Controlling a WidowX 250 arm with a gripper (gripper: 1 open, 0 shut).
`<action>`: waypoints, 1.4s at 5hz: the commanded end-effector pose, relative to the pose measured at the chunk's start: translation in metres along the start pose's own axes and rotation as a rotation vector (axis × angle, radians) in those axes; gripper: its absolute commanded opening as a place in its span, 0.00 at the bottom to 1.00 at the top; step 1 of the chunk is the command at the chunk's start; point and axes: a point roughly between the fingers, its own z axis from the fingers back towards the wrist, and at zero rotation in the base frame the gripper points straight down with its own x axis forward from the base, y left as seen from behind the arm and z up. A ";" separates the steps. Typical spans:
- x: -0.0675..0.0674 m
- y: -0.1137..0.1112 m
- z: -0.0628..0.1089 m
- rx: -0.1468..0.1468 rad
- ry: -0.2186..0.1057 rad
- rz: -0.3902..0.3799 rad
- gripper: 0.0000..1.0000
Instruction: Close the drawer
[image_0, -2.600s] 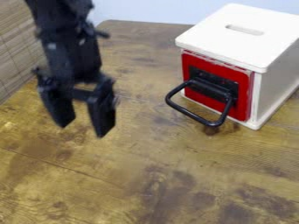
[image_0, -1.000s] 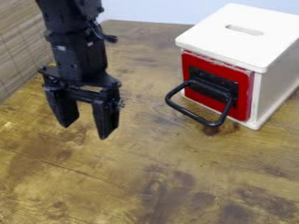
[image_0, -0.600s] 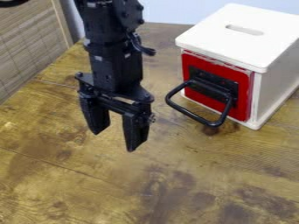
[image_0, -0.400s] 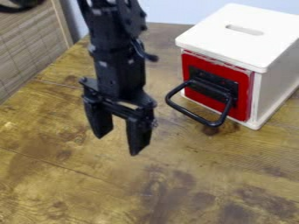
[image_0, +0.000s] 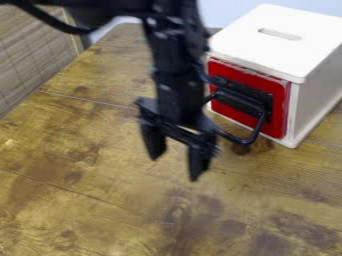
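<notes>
At the right rear of the wooden surface: one white cabinet, slotted top, housing the drawer, a red front with a black loop handle projecting toward the camera-left. The red front appears to stand slightly proud of the cabinet face, so closure reads as not yet done.

Centre frame: one black tool, fingers pointing down, spread apart and holding nothing, hanging above the surface just left of the handle. Its arm overlaps part of the red front in this view.

Contact: none evident between tool and handle; the picture is blurred, so the gap cannot be judged finely.

Risks, as judged: a finger could slip inside the loop and snag instead of pushing; an off-centre push could skew the drawer or shove the whole light-looking cabinet across the surface; a low approach could scrape the wood.
</notes>
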 end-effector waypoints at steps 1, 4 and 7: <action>0.034 -0.019 0.023 0.038 -0.111 -0.106 1.00; 0.056 0.008 0.016 0.036 -0.129 -0.157 1.00; 0.066 0.033 -0.007 0.005 -0.118 0.022 1.00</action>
